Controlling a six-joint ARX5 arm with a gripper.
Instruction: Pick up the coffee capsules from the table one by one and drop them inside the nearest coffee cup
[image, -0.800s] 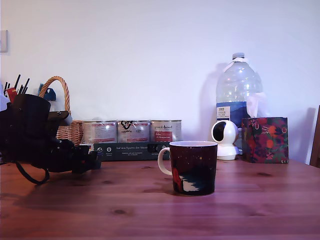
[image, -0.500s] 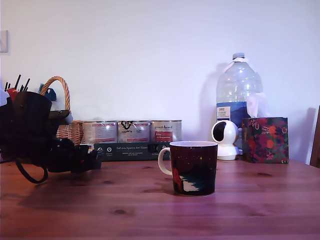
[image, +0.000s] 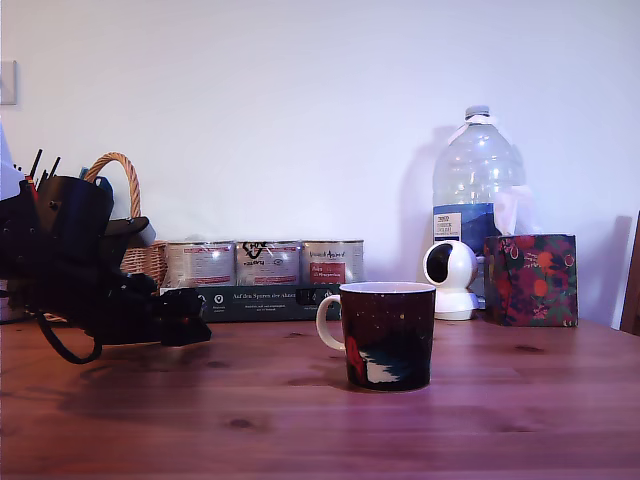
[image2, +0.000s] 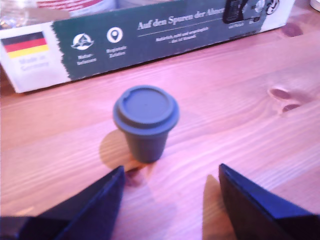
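Gripper (image2: 170, 180) spread wide, empty, low over the desk (image2: 240, 130) just short of a coffee capsule (image2: 146, 121).

Small blue-grey capsule, tapered body under a wider round flanged end, standing on reddish-brown planks between the gripper tips and a dark green carton (image2: 150, 35) with white print and a German flag. Coffee cup (image: 386, 335) well apart from the capsule toward the exterior view's right: dark, light-speckled, white handle and rim, red and white picture near its base.

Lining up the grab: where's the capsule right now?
In the wrist view the grey-blue coffee capsule stands wide end up on the table, just ahead of the open gripper, near the dark green box.
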